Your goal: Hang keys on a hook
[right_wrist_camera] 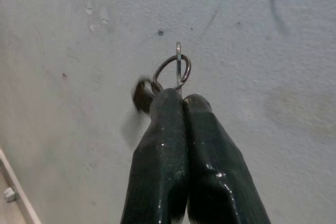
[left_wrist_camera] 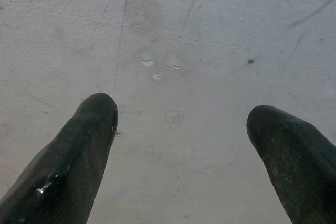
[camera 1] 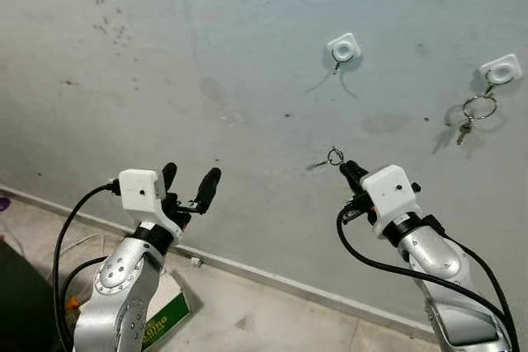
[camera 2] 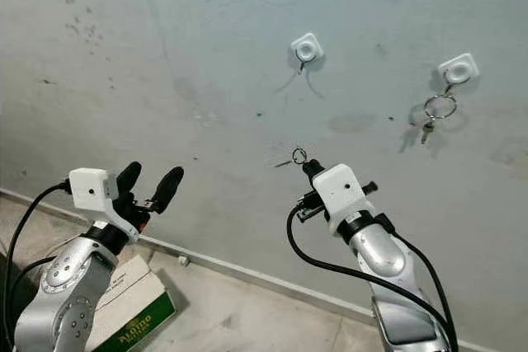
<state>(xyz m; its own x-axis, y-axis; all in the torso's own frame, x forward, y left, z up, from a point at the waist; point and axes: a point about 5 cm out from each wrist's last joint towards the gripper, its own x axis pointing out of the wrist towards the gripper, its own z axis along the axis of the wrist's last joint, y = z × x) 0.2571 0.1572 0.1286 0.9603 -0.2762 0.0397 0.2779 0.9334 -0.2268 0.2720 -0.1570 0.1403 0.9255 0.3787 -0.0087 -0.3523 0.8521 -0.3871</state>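
Head stereo pair looked forward, slightly down at grey wall [camera 1: 247,55], both arms in lower frame; shared same wall stretch, skirting [camera 1: 272,279]. Left wrist camera faced wall close, along spread fingers [left_wrist_camera: 73,156]. Right wrist camera likewise close, along pressed-together fingers [right_wrist_camera: 163,150].

key ring [right_wrist_camera: 176,72]: lower part hidden between shut jaws of right gripper [right_wrist_camera: 181,98] | key [right_wrist_camera: 140,96]: blurred, partly behind finger | green box [camera 1: 165,311]: partly behind left arm, cut by bottom edge
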